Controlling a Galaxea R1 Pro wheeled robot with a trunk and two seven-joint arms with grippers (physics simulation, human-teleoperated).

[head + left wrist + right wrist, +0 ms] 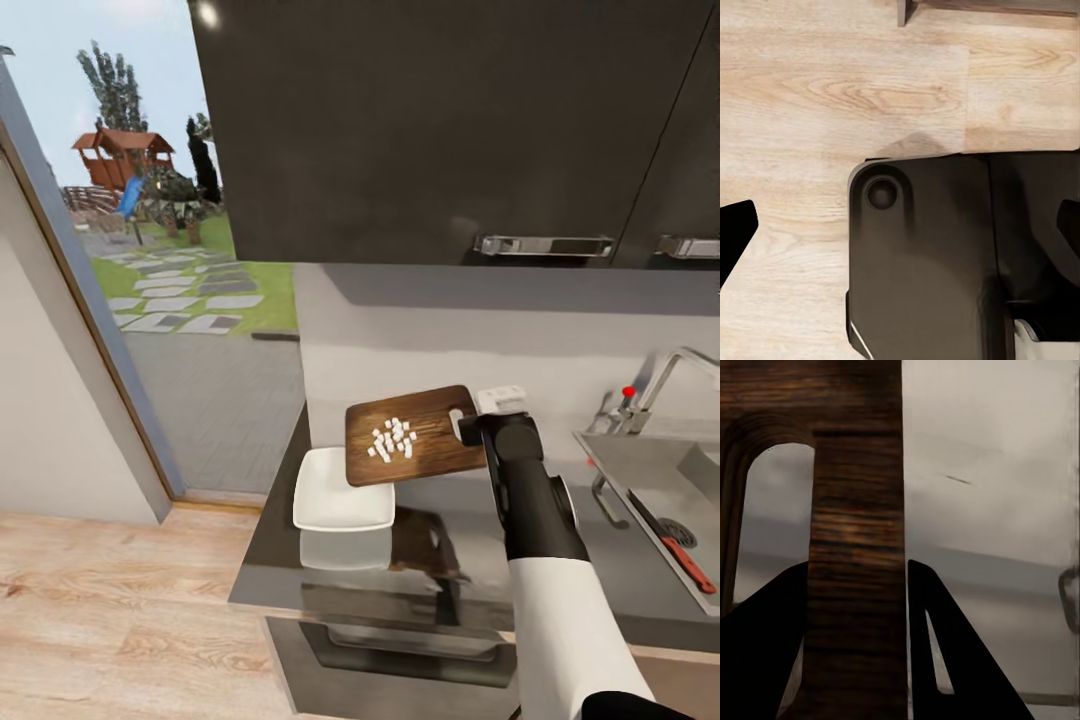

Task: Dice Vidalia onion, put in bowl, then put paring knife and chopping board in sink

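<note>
- dark cabinets hang over a grey countertop (440,560), with a wide window at nine o'clock of the head view looking onto a garden and playhouse.
- the wooden chopping board (415,435) is held up off the counter, its left edge over the white bowl (343,495); the bowl looks empty.
- the diced onion (394,438) sits as a loose pile of small white cubes near the board's middle; they seem light and free to slide, so any tilt should be gentle and aimed toward the bowl.
- the right gripper (470,425) is clamped on the board's handle end at three o'clock of the board; in the right wrist view its dark fingers (945,660) press either side of the wooden bar (855,547) beside the handle hole.
- the board looks stiff and fairly weighty for an end grip, so it may sag or twist.
- the paring knife (675,540), red-handled, lies in the sink (625,465) at four o'clock.
- the left gripper's fingers (735,232) stand wide apart over the wooden floor (832,90) and the robot's dark base (922,255).
</note>
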